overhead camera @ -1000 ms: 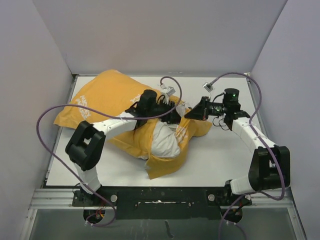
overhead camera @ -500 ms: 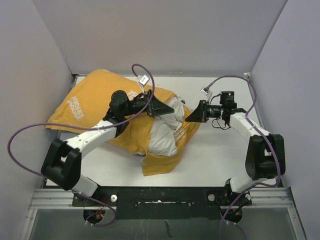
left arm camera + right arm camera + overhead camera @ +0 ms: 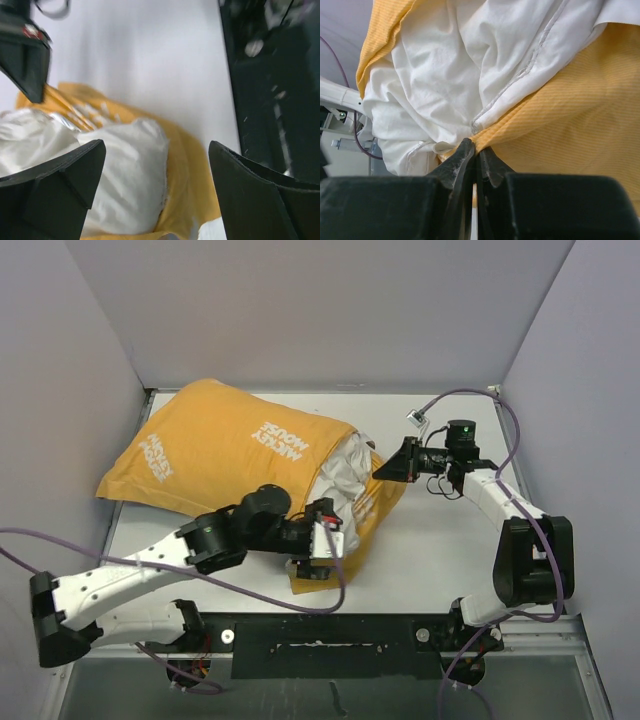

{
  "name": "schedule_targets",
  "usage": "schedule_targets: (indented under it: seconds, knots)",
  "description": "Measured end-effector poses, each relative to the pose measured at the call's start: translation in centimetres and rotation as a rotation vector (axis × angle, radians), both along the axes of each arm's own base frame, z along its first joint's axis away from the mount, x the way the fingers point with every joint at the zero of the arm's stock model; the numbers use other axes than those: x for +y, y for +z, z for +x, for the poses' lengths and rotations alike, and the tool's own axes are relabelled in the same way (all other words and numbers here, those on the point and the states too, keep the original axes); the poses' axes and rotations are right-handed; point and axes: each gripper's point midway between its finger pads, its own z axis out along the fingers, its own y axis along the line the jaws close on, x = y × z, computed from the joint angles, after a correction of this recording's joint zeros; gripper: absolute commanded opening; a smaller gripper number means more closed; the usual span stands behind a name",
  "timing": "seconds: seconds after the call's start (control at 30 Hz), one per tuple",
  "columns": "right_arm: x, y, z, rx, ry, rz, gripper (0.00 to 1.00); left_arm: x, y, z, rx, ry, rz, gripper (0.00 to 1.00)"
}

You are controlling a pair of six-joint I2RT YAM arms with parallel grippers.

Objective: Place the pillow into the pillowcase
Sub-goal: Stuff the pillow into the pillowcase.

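Mustard-yellow with white "Mickey Mouse" lettering, one pillowcase [image 3: 220,455] lies plump on the table [image 3: 440,550], and one crumpled white pillow [image 3: 340,480] bulges from its mouth. The right gripper [image 3: 378,472] pinches the pillowcase hem. The left gripper [image 3: 325,540] hangs spread wide beside the opening.

The large mustard-yellow fabric pillowcase [image 3: 215,445] carries white lettering and fine pale stripes; the plump creased fabric pillow [image 3: 338,475] is plain white; the table [image 3: 440,545] is white

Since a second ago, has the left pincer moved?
Yes. In the top view the left pincer has come toward the near edge of the table, down to the near corner of the pillowcase.
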Motion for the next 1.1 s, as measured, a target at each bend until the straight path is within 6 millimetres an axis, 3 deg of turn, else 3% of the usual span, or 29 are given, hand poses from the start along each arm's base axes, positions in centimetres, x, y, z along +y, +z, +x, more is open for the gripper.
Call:
schedule_targets:
  seconds: [0.13, 0.2, 0.23, 0.27, 0.3, 0.33, 0.4, 0.5, 0.63, 0.77, 0.83, 0.97, 1.1]
  knots:
    - [0.0, 0.0, -0.1, -0.005, 0.001, 0.001, 0.00, -0.7, -7.5, 3.2, -0.080, 0.029, 0.261, 0.85]
    - [0.0, 0.1, -0.1, -0.011, 0.002, 0.002, 0.00, -0.5, -10.6, 4.2, -0.095, 0.033, 0.368, 0.85]
    - [0.0, 0.2, -0.2, -0.015, 0.001, 0.002, 0.00, -0.5, -11.5, 4.5, -0.106, 0.033, 0.400, 0.79]
    - [0.0, 0.3, -0.2, -0.017, 0.001, 0.002, 0.00, -0.4, -11.9, 4.8, -0.118, 0.034, 0.417, 0.61]
    - [0.0, 0.4, -0.3, -0.025, 0.002, 0.001, 0.00, -0.4, -12.1, 5.2, -0.131, 0.042, 0.427, 0.34]
    - [0.0, 0.5, -0.4, -0.028, 0.002, 0.001, 0.00, -0.4, -12.1, 5.6, -0.142, 0.059, 0.431, 0.17]
    - [0.0, 0.5, -0.6, -0.037, 0.005, -0.001, 0.00, -0.2, -11.7, 6.9, -0.144, 0.124, 0.420, 0.00]
    - [-0.1, 0.6, -0.7, -0.060, 0.008, -0.009, 0.00, 0.8, -10.5, 10.0, -0.052, 0.294, 0.364, 0.00]
    - [-0.4, 0.7, -0.8, -0.100, 0.008, -0.022, 0.00, 3.6, -9.2, 14.7, 0.155, 0.575, 0.260, 0.00]
    - [-0.7, 0.5, -1.1, -0.121, 0.007, -0.031, 0.00, 5.1, -8.7, 17.2, 0.351, 0.778, 0.227, 0.00]
    - [-0.7, 0.5, -1.1, -0.130, 0.009, -0.035, 0.00, 5.0, -9.8, 18.2, 0.440, 0.861, 0.240, 0.00]
    - [-0.6, 0.3, -1.2, -0.143, 0.020, -0.035, 0.00, 4.9, -14.0, 18.8, 0.546, 0.964, 0.336, 0.00]
    - [-0.1, 0.7, -1.9, -0.160, 0.039, -0.001, 0.00, 4.8, -17.1, 19.4, 0.583, 1.028, 0.421, 0.00]
